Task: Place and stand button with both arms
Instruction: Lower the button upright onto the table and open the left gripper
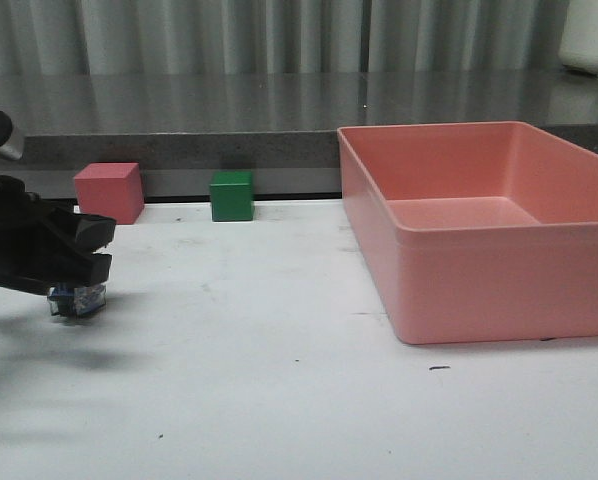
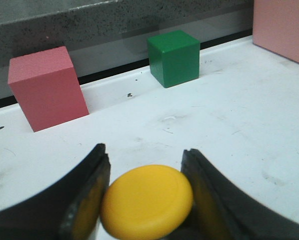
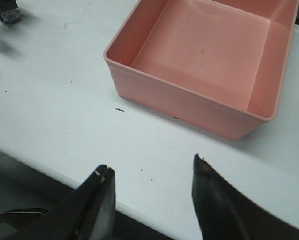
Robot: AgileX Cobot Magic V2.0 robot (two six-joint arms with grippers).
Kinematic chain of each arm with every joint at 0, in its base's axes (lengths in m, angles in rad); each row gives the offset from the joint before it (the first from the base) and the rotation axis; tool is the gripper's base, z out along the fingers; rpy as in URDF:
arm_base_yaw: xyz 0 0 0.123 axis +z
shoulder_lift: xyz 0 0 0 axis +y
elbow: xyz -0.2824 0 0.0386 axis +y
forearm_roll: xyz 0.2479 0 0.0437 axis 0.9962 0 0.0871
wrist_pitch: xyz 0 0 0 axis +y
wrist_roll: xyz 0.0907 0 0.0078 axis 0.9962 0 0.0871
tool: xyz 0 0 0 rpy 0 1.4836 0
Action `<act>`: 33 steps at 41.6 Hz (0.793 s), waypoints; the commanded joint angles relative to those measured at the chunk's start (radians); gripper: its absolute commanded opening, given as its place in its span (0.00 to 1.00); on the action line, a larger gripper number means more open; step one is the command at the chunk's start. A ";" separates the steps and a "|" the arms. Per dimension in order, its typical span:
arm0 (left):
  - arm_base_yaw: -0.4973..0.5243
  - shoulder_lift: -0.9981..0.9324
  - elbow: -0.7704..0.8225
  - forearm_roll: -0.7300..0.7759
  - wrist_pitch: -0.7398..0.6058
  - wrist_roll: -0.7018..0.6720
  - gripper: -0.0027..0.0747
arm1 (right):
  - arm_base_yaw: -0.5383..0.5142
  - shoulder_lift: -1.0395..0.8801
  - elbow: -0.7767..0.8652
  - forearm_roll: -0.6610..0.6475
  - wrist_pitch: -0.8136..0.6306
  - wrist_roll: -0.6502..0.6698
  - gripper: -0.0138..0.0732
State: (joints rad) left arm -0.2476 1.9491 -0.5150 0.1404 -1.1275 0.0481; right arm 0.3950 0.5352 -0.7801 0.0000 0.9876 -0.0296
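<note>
The button (image 2: 147,201) is clamped between the fingers of the left end effector (image 2: 145,192), yellow cap facing the wrist, terminals just over the table (image 1: 299,400). The right end effector (image 3: 152,200) is held wide and empty, well apart.

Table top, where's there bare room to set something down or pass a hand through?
Open white table runs across the front, between the left gripper with the button and the pink bin. A smaller gap lies between the green cube and the bin. Crowded: the far left, around the pink cube.
</note>
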 commanded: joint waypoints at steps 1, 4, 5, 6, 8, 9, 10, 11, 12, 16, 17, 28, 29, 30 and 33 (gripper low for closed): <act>0.000 -0.035 -0.017 -0.018 -0.105 0.001 0.21 | -0.006 0.003 -0.023 0.000 -0.053 -0.010 0.60; 0.000 -0.035 -0.017 -0.018 -0.105 0.001 0.22 | -0.006 0.003 -0.023 0.000 -0.053 -0.010 0.60; 0.000 -0.035 -0.017 -0.018 -0.105 0.001 0.23 | -0.006 0.003 -0.023 0.000 -0.053 -0.010 0.60; 0.000 -0.035 -0.017 -0.018 -0.105 0.001 0.25 | -0.006 0.003 -0.023 0.000 -0.053 -0.010 0.60; 0.000 -0.035 -0.017 -0.014 -0.105 0.001 0.29 | -0.006 0.003 -0.023 0.000 -0.053 -0.010 0.60; 0.000 -0.035 -0.017 -0.012 -0.105 0.001 0.31 | -0.006 0.003 -0.023 0.000 -0.053 -0.010 0.60; 0.000 -0.035 -0.017 -0.012 -0.105 0.001 0.33 | -0.006 0.003 -0.023 0.000 -0.053 -0.010 0.60; 0.000 -0.035 -0.017 -0.009 -0.105 0.001 0.35 | -0.006 0.003 -0.023 0.000 -0.053 -0.010 0.60; 0.000 -0.035 -0.017 -0.009 -0.105 0.001 0.38 | -0.006 0.003 -0.023 0.000 -0.053 -0.010 0.60; 0.000 -0.035 -0.017 -0.009 -0.105 0.001 0.43 | -0.006 0.003 -0.023 0.000 -0.053 -0.010 0.60; 0.000 -0.035 -0.017 -0.009 -0.105 0.001 0.43 | -0.006 0.003 -0.023 0.000 -0.053 -0.010 0.60; 0.000 -0.035 -0.003 -0.009 -0.105 0.001 0.56 | -0.006 0.003 -0.023 0.000 -0.053 -0.010 0.60; 0.000 -0.035 0.000 -0.009 -0.105 0.001 0.59 | -0.006 0.003 -0.023 0.000 -0.053 -0.010 0.60; 0.000 -0.035 0.003 -0.009 -0.105 0.001 0.60 | -0.006 0.003 -0.023 0.000 -0.053 -0.010 0.60; 0.000 -0.035 0.006 -0.009 -0.105 0.001 0.65 | -0.006 0.003 -0.023 0.000 -0.053 -0.010 0.60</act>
State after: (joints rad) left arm -0.2476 1.9491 -0.5053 0.1383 -1.1359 0.0481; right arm 0.3950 0.5352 -0.7801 0.0000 0.9876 -0.0296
